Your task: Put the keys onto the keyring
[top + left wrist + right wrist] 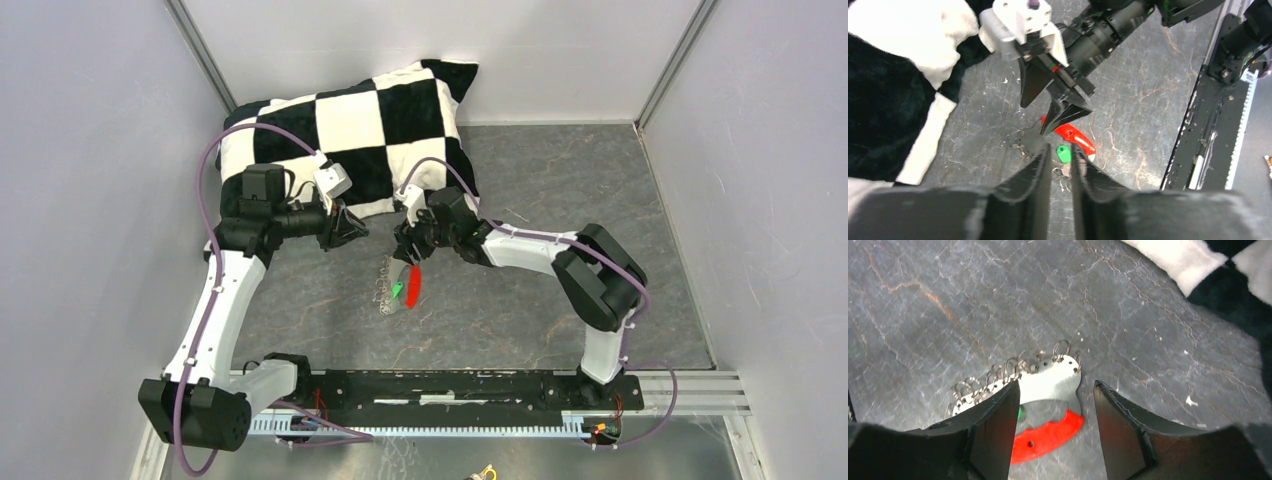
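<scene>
Sitting clear of the checkered pillow point(350, 130) at the table's point(560, 180) 10 to 11 o'clock, both hands work table centre: right hand point(408, 262) released, fingers spread low astride the keyring point(400, 292), probably to pin or grab it; left hand point(360, 232) at its 10 o'clock nearly clenched on nothing, likely on standby. Right wrist view gives the keyring's silvery looped plate point(1048, 382) over the red fob point(1048, 436), mush from the top; left wrist view alone shows the green key point(1064, 153) cleanly, at the fob's 7 o'clock, threaded or not unclear.
</scene>
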`<state>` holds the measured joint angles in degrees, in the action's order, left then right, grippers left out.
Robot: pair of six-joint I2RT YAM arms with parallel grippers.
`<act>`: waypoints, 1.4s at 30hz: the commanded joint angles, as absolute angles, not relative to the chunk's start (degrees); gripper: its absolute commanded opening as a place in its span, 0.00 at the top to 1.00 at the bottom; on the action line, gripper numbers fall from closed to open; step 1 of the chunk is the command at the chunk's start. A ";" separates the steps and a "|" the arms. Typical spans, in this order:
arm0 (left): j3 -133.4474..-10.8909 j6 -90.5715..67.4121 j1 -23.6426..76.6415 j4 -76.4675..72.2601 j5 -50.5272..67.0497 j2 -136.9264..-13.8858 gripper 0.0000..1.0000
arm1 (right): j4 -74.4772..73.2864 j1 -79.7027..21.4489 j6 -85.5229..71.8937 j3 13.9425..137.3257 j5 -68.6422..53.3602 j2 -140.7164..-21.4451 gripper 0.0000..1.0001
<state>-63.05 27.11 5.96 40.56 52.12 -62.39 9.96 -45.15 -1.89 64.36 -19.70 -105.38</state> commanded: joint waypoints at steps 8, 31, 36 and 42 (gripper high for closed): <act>-64.15 31.62 5.63 39.30 49.71 -61.24 0.34 | 13.95 -45.33 -5.03 72.10 -17.51 -115.74 0.39; -64.48 32.92 5.76 42.32 50.38 -59.77 0.32 | 13.87 -45.37 -5.42 74.90 -19.44 -120.96 0.70; -65.12 32.79 5.82 42.54 51.00 -59.67 0.34 | 13.57 -45.40 -4.95 74.85 -18.93 -120.94 0.72; -65.00 32.68 5.89 42.90 51.22 -59.48 0.36 | 15.56 -45.36 -3.69 73.40 -19.98 -118.95 0.99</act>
